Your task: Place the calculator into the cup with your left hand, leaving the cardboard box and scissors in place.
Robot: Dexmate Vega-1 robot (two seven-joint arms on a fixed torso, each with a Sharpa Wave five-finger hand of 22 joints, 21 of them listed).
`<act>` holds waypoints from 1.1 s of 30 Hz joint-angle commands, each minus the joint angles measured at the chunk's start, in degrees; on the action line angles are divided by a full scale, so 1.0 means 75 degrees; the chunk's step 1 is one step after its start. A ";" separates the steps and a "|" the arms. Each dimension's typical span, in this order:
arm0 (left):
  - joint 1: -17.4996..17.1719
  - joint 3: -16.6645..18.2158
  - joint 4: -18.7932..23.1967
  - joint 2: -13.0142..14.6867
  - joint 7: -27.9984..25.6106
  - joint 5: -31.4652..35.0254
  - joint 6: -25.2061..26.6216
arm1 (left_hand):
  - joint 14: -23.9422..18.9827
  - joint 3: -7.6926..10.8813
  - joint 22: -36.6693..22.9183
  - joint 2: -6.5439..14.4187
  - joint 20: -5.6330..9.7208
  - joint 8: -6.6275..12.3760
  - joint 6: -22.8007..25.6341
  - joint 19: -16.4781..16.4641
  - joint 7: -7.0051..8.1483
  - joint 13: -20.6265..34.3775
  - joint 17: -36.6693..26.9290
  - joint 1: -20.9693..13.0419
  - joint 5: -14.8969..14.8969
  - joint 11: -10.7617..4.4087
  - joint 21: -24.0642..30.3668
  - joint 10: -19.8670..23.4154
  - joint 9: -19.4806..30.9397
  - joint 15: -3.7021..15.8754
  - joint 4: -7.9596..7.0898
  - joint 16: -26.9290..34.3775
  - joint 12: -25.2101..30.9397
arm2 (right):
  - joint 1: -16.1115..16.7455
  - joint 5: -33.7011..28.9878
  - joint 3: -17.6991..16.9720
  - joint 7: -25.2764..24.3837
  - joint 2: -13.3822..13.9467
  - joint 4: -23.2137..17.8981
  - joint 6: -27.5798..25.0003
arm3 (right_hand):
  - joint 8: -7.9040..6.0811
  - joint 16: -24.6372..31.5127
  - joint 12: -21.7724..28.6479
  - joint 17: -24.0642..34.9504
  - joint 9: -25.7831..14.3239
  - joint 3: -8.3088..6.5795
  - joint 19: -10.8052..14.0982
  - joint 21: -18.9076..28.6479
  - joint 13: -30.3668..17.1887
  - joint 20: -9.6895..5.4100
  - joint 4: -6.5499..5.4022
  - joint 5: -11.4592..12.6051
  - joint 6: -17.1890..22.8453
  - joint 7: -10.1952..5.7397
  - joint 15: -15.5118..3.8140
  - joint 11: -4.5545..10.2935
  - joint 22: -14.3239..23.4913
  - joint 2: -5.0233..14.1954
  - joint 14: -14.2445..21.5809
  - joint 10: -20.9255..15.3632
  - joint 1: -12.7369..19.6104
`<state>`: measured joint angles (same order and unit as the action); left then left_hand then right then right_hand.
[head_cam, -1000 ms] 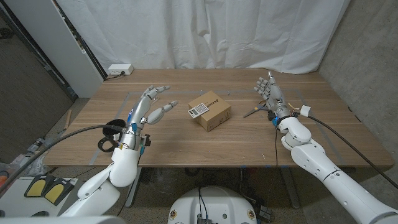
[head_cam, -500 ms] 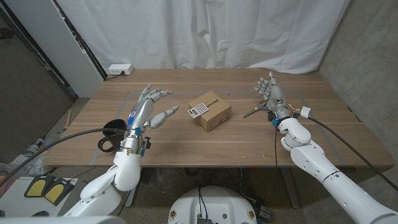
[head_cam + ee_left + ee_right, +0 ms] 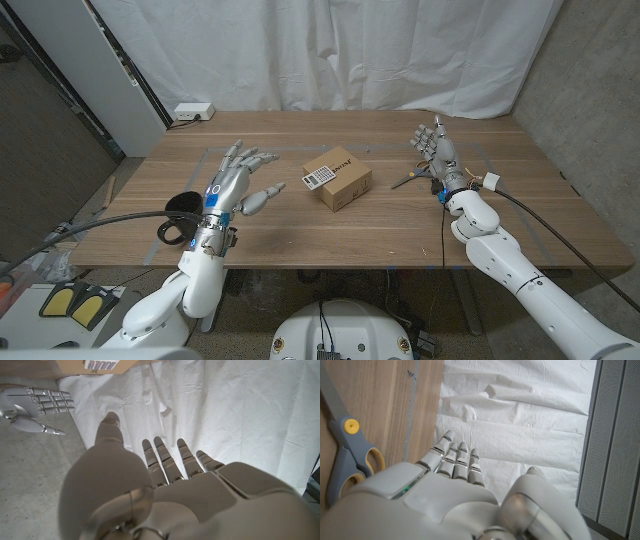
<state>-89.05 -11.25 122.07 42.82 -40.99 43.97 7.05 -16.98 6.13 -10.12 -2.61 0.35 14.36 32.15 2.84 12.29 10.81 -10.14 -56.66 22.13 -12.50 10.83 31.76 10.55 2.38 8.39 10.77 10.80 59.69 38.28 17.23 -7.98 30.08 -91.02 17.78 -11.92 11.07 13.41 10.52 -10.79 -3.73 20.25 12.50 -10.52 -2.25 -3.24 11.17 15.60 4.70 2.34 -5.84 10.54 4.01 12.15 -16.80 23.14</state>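
1. At the left edge of the wooden worktop (image 3: 300, 225), a black cup (image 3: 181, 209) with a handle sits just beside the left forearm.
2. Above the worktop's left part, the left robot hand (image 3: 238, 176) is raised on its arm, fingers spread and reaching toward the far side, thumb angled toward the middle; it holds nothing. From the left wrist camera, the same robot hand (image 3: 150, 480) shows its back, fingers apart and straight.
3. Near the worktop's middle stands a small brown cardboard box (image 3: 340, 180), and a small white calculator with dark keys (image 3: 317, 178) lies on top of it at its left end, well apart from the cup.
4. Right of the box, grey-handled scissors with yellow-lined loops (image 3: 410, 179) lie on the worktop just beside the right robot hand; the right wrist camera shows them (image 3: 345, 450) too.
5. Over the right part, the right robot hand (image 3: 435, 148) stands upright, fingers extended upward and apart, empty.
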 commanded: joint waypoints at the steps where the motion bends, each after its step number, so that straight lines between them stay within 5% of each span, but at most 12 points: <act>1: 0.0029 -0.0334 0.0334 0.0472 0.0333 0.1094 0.1307 | 0.0003 0.0027 -0.0009 -0.0009 0.0369 -0.0035 0.0041 0.0078 0.0038 0.0010 -0.0003 -0.0192 0.0038 0.0011 0.0001 -0.0030 0.0046 0.1195 0.0000 -0.0025 0.0009 | -0.0084 0.0130 -0.0065 0.0096 -0.0134 0.0141 0.0180 | -0.0009 0.0040 0.0059 0.0042 -0.0030 0.0019 0.0053 -0.0005 -0.0035 -0.0019 0.0034 -0.0018 0.0057 -0.0017 0.0024 0.0015 0.0012 -0.0003 0.0079 -0.0075 -0.0028; 15: 0.0247 -0.0851 0.0604 0.1144 0.1265 0.2265 0.2418 | 0.0036 0.0050 -0.0001 -0.0006 0.0415 -0.0037 0.0114 0.0077 0.0042 0.0009 0.0003 -0.0362 0.0059 0.0008 0.0020 0.0033 0.0063 0.1265 0.0012 -0.0034 0.0029 | -0.0153 0.0338 -0.0137 0.0201 -0.0240 0.0267 0.0261 | -0.0015 0.0063 0.0069 0.0060 -0.0032 0.0098 0.0104 0.0002 -0.0038 -0.0007 -0.0041 -0.0020 0.0126 -0.0009 -0.0004 0.0033 0.0017 -0.0024 0.0160 -0.0147 -0.0197; 22: 0.0363 -0.0955 0.0491 0.1493 0.1084 0.2315 0.2197 | 0.0022 0.0039 0.0001 -0.0010 0.0281 -0.0055 0.0125 -0.0034 0.0042 0.0010 -0.0003 -0.0409 0.0062 0.0011 0.0068 0.0005 0.0072 0.1235 -0.0018 -0.0018 0.0020 | -0.0147 0.0324 -0.0170 0.0164 -0.0180 0.0151 0.0217 | -0.0010 0.0059 0.0067 0.0066 -0.0034 0.0143 0.0114 0.0000 -0.0040 -0.0011 -0.0081 -0.0017 0.0137 -0.0015 0.0010 0.0025 0.0020 -0.0046 0.0162 -0.0160 -0.0286; 33: 0.0754 -0.1404 0.0232 0.1551 0.1486 0.2396 0.2352 | 0.0017 0.0005 0.0002 -0.0034 0.0286 -0.0068 0.0137 -0.0053 0.0046 0.0013 -0.0005 -0.0418 0.0046 0.0010 0.0067 0.0021 0.0080 0.1230 -0.0050 -0.0016 0.0025 | -0.0204 0.0349 -0.0197 0.0222 -0.0254 0.0192 0.0360 | -0.0006 0.0061 0.0070 0.0075 -0.0036 0.0240 0.0138 -0.0001 -0.0042 -0.0016 -0.0161 -0.0005 0.0165 -0.0028 0.0005 0.0018 0.0024 -0.0097 0.0188 -0.0206 -0.0469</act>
<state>-85.62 -19.16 125.03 53.03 -33.03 60.83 23.56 -16.99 6.37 -10.14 -2.62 2.18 13.92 32.92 2.48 12.59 10.80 -10.14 -59.22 22.13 -12.50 11.05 31.77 11.08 2.37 8.15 10.77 10.81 58.68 40.58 15.96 -6.79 28.66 -89.91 19.57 -11.92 11.07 13.41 10.81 -10.79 -2.29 20.94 12.50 -10.52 -2.35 -4.20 11.17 16.19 4.72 2.58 -5.74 10.53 3.33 12.96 -17.52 20.03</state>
